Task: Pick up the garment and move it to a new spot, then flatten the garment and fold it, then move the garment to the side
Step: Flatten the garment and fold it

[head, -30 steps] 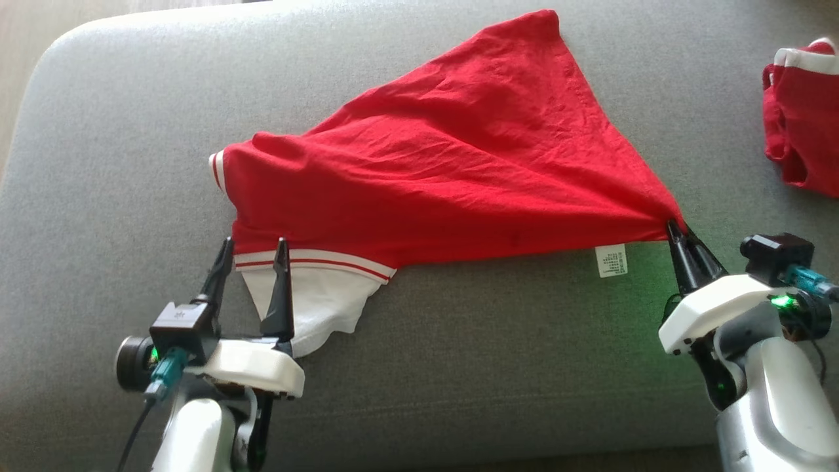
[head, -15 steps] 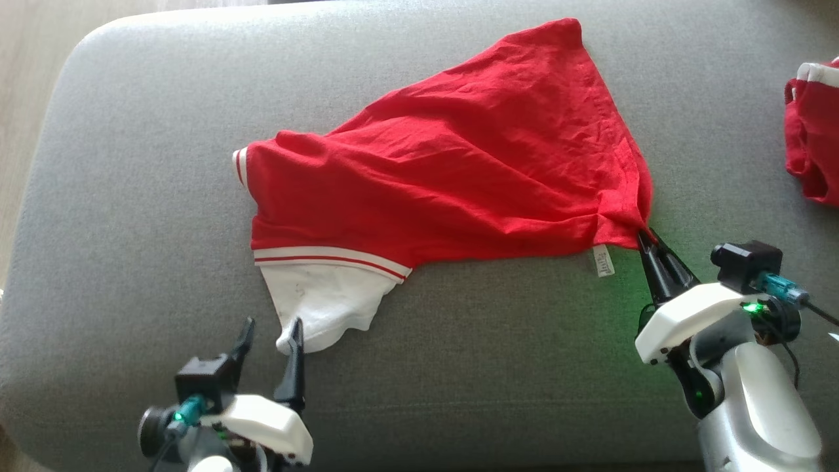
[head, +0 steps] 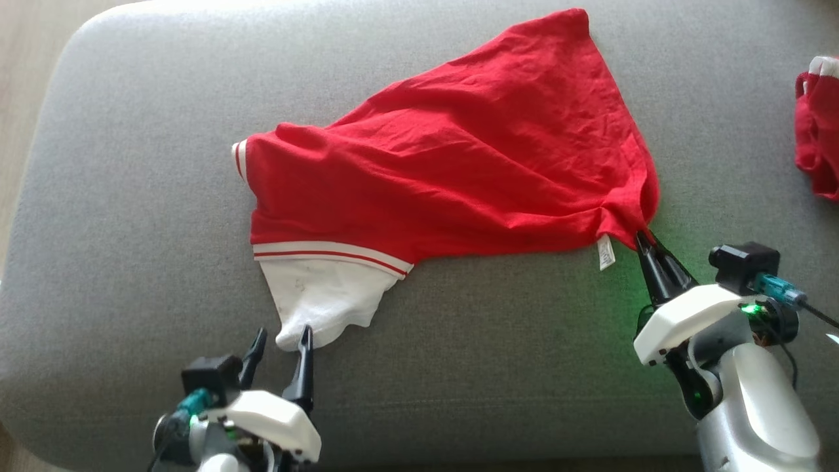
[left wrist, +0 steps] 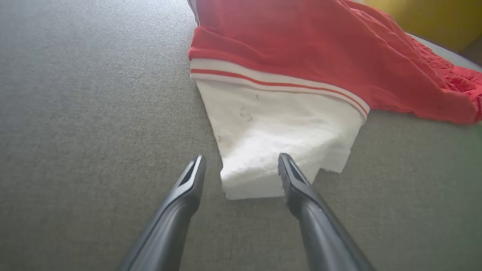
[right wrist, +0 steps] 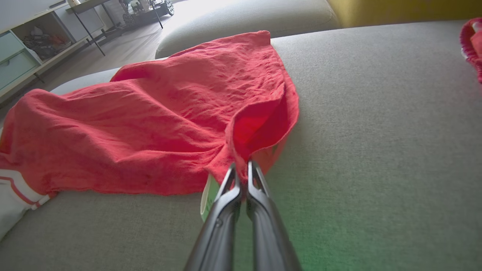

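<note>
Broadly, a red knitted garment with a white striped end panel (head: pixel 459 157) lies spread over the middle of a grey upholstered cushion (head: pixel 131 196), wrinkled and not yet flat. It is soft, light cloth with no stiffness of its own: it drapes, bunches at any pinch, and judging by the fabric it should drag across the cushion's weave, not slide freely. It is not fragile, though a hard pull from one corner is likely to skew the whole sheet. The best holds are corners and hems, taken two at a time so that the cloth stretches between them.

The right claw (head: pixel 640 237) is closed on a gathered red corner toward the cushion's near right, just beside a small white care label (head: pixel 605 252); folds radiate from that pinch. The left claw (head: pixel 283 332) sits toward the cushion's near left with its fingers apart, its tips on either side of the lowest tip of the white panel (head: pixel 324 298) and gripping nothing; contact with the cloth cannot be judged.

The garment's long axis runs diagonally across the cushion, from the white panel at the near left to a narrow red peak at the far right. A second red garment (head: pixel 816 131) lies at the cushion's right edge, well apart.
</note>
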You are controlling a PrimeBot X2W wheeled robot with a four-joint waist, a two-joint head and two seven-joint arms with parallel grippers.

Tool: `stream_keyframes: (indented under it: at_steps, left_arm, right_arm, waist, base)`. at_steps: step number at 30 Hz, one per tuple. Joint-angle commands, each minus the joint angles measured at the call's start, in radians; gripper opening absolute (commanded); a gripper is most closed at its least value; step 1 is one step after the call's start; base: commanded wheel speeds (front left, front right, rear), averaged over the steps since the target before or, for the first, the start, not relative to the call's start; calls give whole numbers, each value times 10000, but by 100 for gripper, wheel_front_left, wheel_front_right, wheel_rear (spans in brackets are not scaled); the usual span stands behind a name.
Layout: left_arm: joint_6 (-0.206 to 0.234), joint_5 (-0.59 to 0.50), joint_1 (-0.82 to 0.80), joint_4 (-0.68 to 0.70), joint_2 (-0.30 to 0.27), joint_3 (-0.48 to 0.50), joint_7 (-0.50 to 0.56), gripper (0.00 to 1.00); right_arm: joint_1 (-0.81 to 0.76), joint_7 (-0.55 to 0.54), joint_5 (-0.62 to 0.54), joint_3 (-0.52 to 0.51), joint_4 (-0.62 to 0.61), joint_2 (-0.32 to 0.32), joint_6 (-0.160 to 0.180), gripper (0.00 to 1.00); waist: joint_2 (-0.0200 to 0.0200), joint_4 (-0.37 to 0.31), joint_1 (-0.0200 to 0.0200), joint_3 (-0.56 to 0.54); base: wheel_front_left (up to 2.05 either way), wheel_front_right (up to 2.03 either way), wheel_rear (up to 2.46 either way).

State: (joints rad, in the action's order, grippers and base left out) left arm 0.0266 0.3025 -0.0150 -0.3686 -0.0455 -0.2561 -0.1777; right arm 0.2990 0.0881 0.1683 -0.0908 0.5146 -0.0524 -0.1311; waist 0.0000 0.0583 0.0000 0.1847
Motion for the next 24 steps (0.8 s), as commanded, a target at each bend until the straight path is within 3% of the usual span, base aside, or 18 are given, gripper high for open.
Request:
stream_keyframes:
  at_steps: [1,20,21,22,24]
  left_arm:
    - [47,104,-476,195,-47,206,-98,100]
    - [239,1040,-948,-610,-47,-232,-70,97]
    - [214,1063,-984,-650,-47,-236,-72,41]
    - [198,1076,-1016,-686,-52,-243,-75,0]
    - [160,1093,-1064,-744,-73,-270,-55,0]
  right_arm:
    - [393,72,-48,224,-365,22,4,0]
    - [436,-30,-180,19,-565,22,4,0]
    - [445,-33,-177,29,-573,22,4,0]
    - [450,-32,-174,34,-578,22,4,0]
    - [445,-31,-175,30,-575,22,4,0]
  waist:
    - [0,-23,0,58]
    - [0,-14,0,345]
    - [0,-16,0,367]
    - [0,-15,0,379]
    - [0,-10,0,384]
  base:
    - [0,0,0]
    - [0,0,0]
    - [0,0,0]
    - [0,0,0]
    - [0,0,0]
